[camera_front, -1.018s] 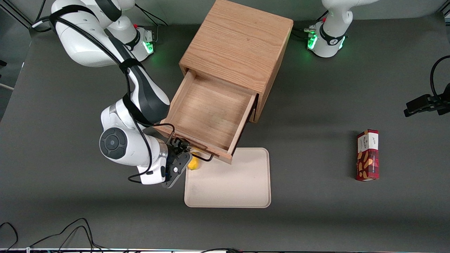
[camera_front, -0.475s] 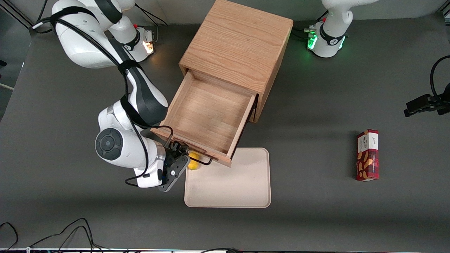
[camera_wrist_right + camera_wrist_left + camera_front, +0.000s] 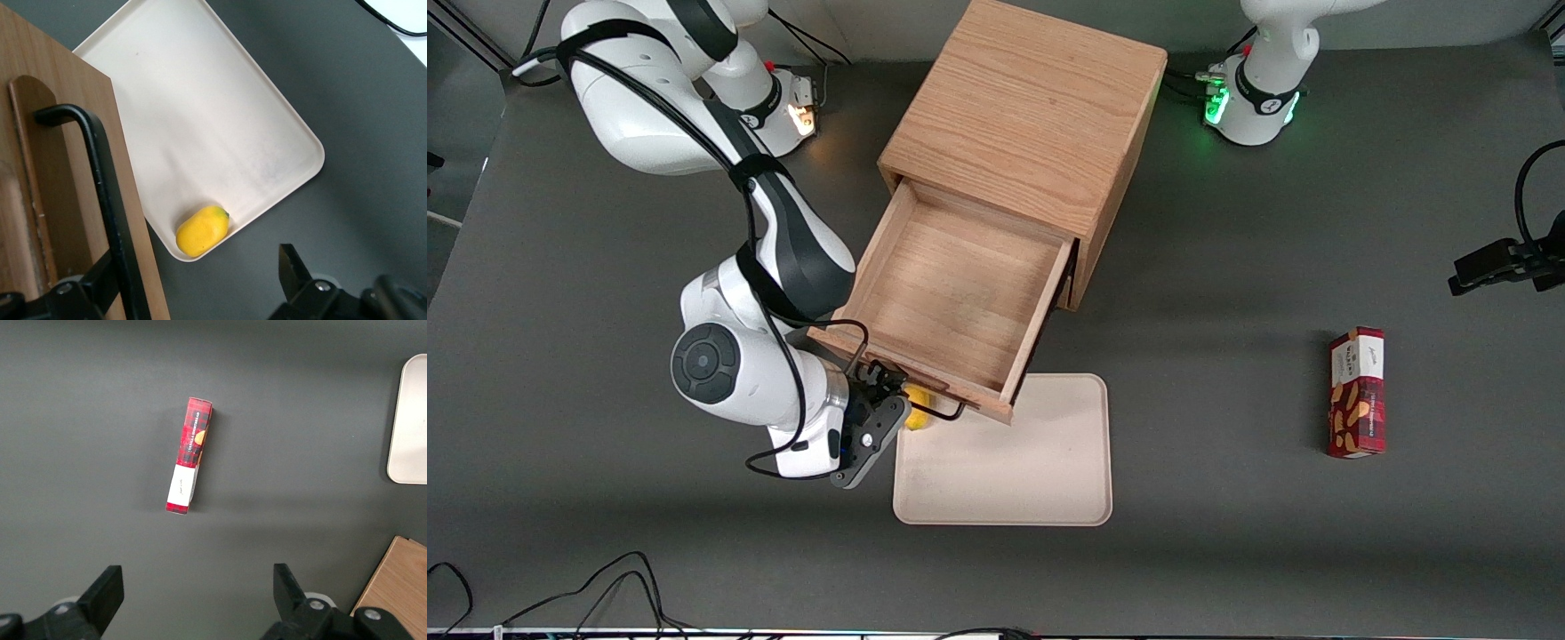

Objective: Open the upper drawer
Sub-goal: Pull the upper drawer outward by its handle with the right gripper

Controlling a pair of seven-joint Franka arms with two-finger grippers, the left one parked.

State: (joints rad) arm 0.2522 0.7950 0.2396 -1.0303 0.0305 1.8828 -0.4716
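Light oak upper drawer stands pulled out of its boxy cabinet; the black gripper, fingers spread, seemingly straddles its black wire handle above a cream tray

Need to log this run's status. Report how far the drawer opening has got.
Done, by the look of it: the upper drawer stands pulled well out of the oak cabinet, its bare floor exposed and its front over the beige tray. In hand: the gripper sits at the black wire handle, fingers open around it. Left: probably only backing away. A yellow fruit lies in the tray's corner.
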